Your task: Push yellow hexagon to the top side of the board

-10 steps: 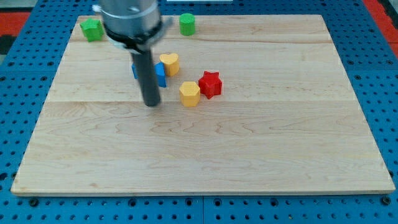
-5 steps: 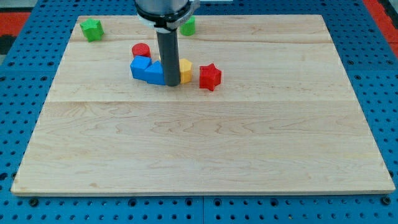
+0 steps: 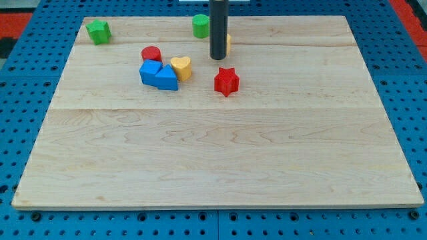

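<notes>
The yellow hexagon (image 3: 228, 44) is near the view's top, mostly hidden behind my dark rod; only a yellow sliver shows on the rod's right. My tip (image 3: 217, 58) rests on the board just below and left of the hexagon, touching or nearly touching it. The green cylinder (image 3: 200, 25) stands just up and left of the rod.
A red star (image 3: 226, 81) lies below the tip. A yellow heart (image 3: 181, 67), two blue blocks (image 3: 158, 75) and a red cylinder (image 3: 151, 54) cluster to the left. A green star (image 3: 99, 31) sits at the top left corner.
My rod moved up and right across the board. The yellow hexagon went with it, from beside the red star up toward the board's top edge. The red star also shifted up a little; the other blocks stayed nearly in place.
</notes>
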### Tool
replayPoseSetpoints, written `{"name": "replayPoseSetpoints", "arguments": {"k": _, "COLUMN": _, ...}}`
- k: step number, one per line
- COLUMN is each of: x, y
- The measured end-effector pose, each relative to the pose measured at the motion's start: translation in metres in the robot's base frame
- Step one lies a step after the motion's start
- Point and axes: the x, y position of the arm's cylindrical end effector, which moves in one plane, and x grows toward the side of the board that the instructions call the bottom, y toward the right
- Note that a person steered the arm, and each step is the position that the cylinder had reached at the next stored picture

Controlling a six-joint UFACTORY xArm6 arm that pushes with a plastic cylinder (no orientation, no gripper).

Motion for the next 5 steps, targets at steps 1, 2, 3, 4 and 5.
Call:
{"name": "replayPoseSetpoints", "arguments": {"k": 1, "x": -0.016, "y": -0.009}}
{"name": "replayPoseSetpoints", "arguments": {"k": 2, "x": -0.035, "y": 0.034}}
{"name": "replayPoseSetpoints", "arguments": {"k": 3, "x": -0.038, "y": 0.090}}
{"name": "replayPoseSetpoints", "arguments": {"k": 4, "x": -0.047, "y": 0.099}}
{"name": "replayPoseSetpoints", "arguments": {"k": 5, "x": -0.051, "y": 0.053}}
